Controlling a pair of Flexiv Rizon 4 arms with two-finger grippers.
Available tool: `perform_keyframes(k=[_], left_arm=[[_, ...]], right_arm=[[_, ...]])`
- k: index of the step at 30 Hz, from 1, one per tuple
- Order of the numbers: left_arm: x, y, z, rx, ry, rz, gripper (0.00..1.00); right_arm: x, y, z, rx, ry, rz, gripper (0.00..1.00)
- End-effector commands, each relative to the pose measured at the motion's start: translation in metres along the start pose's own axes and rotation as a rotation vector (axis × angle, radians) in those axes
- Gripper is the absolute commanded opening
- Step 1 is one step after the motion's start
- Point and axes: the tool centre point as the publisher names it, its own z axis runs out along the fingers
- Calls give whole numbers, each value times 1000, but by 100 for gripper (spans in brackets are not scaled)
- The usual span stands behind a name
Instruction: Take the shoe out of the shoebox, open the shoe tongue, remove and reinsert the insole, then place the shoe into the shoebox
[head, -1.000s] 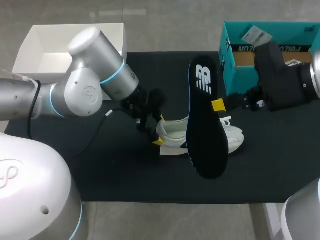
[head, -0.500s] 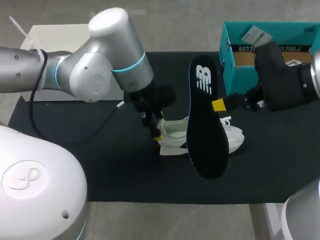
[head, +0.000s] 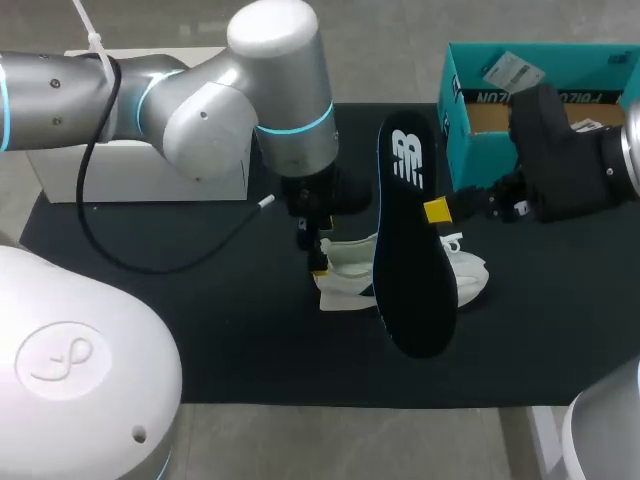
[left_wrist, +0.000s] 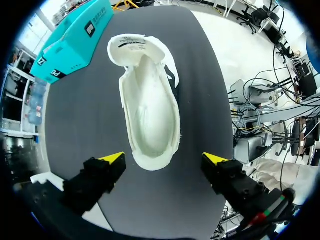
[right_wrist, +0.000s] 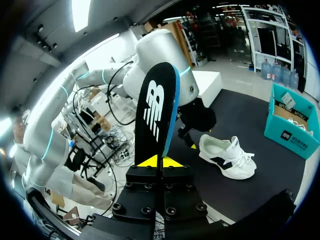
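Shoe (head: 347, 272) sits mid-counter on the black mat (head: 200, 330), out of the box. Our left fingers (left_wrist: 113, 159) hang spread wide, one on each side of its heel end. Our right fingers (right_wrist: 160, 161) are clamped on the black insole (head: 412, 260), held upright above the counter. Teal shoebox (head: 452, 110) stands at the far right corner.

Nothing fancy here: a black mat (head: 240, 340) covers the table, with a white box (head: 150, 185) at its far-left corner.
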Motion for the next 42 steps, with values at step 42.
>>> perform_keyframes(k=[42], left_arm=[[-44, -51, 15, 19, 28, -10, 100]], right_arm=[[-1, 4, 4, 6, 1, 1, 0]])
